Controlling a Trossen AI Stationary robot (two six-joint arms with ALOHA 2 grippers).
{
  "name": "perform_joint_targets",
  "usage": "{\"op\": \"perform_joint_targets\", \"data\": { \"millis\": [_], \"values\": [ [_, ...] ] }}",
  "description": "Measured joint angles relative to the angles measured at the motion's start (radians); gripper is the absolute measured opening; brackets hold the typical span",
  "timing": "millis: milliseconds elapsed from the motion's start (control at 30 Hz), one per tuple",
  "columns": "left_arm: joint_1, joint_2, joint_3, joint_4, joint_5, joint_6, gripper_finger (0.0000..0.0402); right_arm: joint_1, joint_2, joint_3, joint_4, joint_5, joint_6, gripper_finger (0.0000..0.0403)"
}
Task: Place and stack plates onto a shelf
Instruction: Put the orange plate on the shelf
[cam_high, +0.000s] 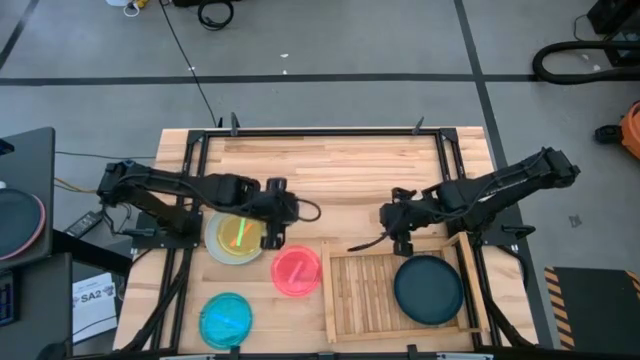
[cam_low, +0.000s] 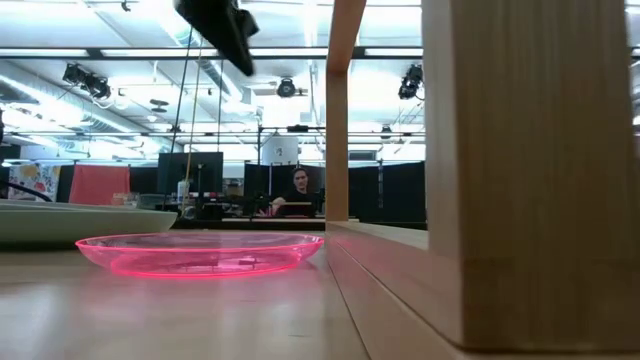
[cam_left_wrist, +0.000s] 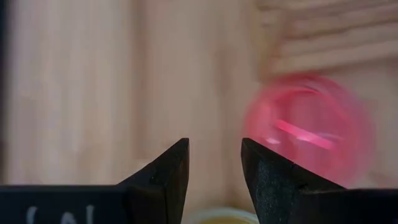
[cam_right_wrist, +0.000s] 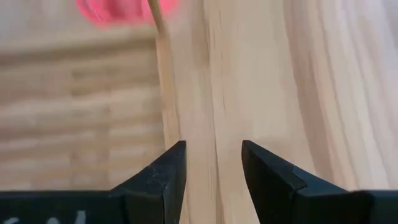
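At lower right of the high view, a dark teal plate (cam_high: 428, 289) occupies the shelf's (cam_high: 352, 290) right half, leaving the left half free. The left gripper (cam_high: 270, 236), released and empty, moves above bare table just right of the yellow-green plate (cam_high: 237, 236), probably to collect it. The right gripper (cam_high: 402, 240), parted and empty, moves well above the table by the shelf's back edge.

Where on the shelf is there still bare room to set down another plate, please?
The shelf's left half is bare slats, bordered by its left rim and the dark teal plate filling the right half. Just left of the shelf is crowded: the pink plate lies close by.
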Motion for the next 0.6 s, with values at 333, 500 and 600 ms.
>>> {"op": "perform_joint_targets", "data": {
  "millis": [333,500,600],
  "values": [
    [-0.174,0.000,0.002,-0.268,0.074,-0.334,0.0153,-0.012,0.000,0.000,0.278,0.000,-0.049,0.0160],
    [-0.214,0.000,-0.007,-0.481,0.073,-0.492,0.0153,-0.012,0.000,0.000,0.330,-0.001,-0.049,0.0160],
    [-0.218,0.000,-0.047,-0.517,0.074,-0.557,0.0153,-0.012,0.000,0.000,0.342,0.000,-0.049,0.0160]
  ]
}}
